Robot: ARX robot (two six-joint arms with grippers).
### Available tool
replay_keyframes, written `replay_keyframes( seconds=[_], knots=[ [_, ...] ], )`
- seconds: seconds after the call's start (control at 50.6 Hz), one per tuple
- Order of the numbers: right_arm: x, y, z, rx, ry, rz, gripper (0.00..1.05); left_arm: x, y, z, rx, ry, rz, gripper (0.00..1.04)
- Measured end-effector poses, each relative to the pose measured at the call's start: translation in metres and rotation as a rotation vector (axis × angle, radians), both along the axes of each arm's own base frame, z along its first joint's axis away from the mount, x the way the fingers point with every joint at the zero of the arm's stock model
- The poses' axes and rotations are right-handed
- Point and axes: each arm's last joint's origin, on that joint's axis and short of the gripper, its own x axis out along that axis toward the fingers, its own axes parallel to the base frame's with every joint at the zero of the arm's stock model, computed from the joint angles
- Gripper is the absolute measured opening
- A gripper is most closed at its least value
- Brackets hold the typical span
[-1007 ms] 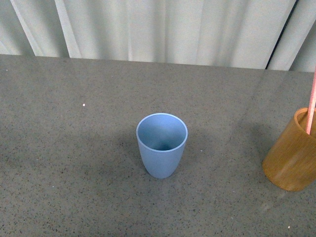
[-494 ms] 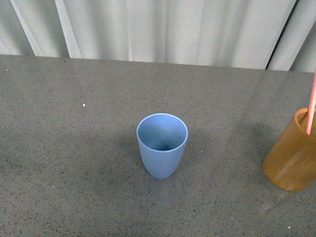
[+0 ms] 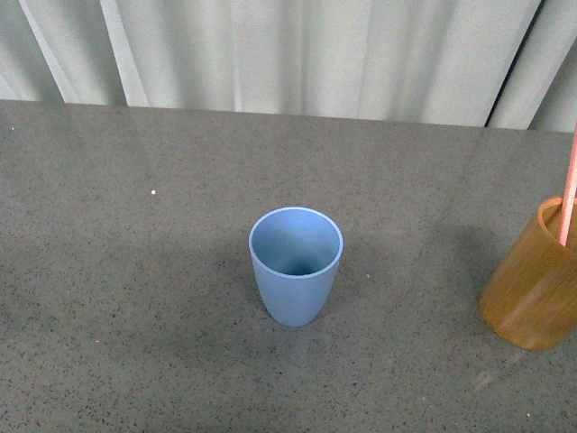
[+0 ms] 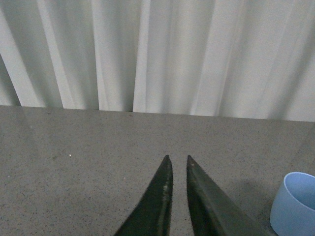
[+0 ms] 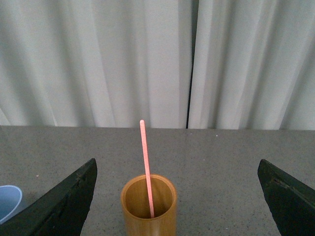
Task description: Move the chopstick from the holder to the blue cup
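Note:
The blue cup (image 3: 296, 264) stands upright and empty mid-table; its edge also shows in the left wrist view (image 4: 295, 204) and the right wrist view (image 5: 9, 200). The orange-brown holder (image 3: 532, 280) stands at the right edge with the salmon-pink chopstick (image 3: 568, 194) leaning inside it. In the right wrist view the holder (image 5: 148, 209) and the chopstick (image 5: 146, 164) sit between the wide-open jaws of my right gripper (image 5: 177, 164), which touches neither. My left gripper (image 4: 177, 158) is shut and empty above bare table, left of the cup. Neither arm shows in the front view.
The grey speckled table (image 3: 135, 298) runs back to a white curtain (image 3: 297, 54) along its far edge. A dark gap in the curtain (image 5: 191, 64) shows behind the holder.

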Motion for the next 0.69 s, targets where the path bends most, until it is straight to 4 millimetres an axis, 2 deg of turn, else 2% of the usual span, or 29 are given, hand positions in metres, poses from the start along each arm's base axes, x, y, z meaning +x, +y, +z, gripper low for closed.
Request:
replay_keyframes(
  seconds=[0.079,0.197,0.296,0.375,0.434,0.573,0.691],
  knots=[
    [0.000,0.000,0.000,0.000,0.000,0.000,0.95,0.000,0.000,0.000,0.000,-0.001,0.000,0.26],
    [0.000,0.000,0.000,0.000,0.000,0.000,0.95,0.000,0.000,0.000,0.000,-0.001,0.000,0.55],
    [0.004,-0.001,-0.002,0.023,0.195,0.052,0.95,0.000,0.000,0.000,0.000,-0.001,0.000,0.71],
    [0.019,-0.007,-0.003,0.036,0.278,0.055,0.95,0.000,0.000,0.000,0.000,-0.001,-0.001,0.84],
    [0.041,-0.010,0.000,0.039,0.289,0.081,0.95,0.000,0.000,0.000,0.000,-0.001,0.000,1.00],
    [0.084,-0.011,-0.011,0.008,0.314,0.119,0.95,0.000,0.000,0.000,0.000,-0.001,0.000,0.98],
    [0.108,-0.009,-0.025,0.014,0.352,0.145,0.95,0.000,0.000,0.000,0.000,-0.001,0.000,0.98]
  ],
)
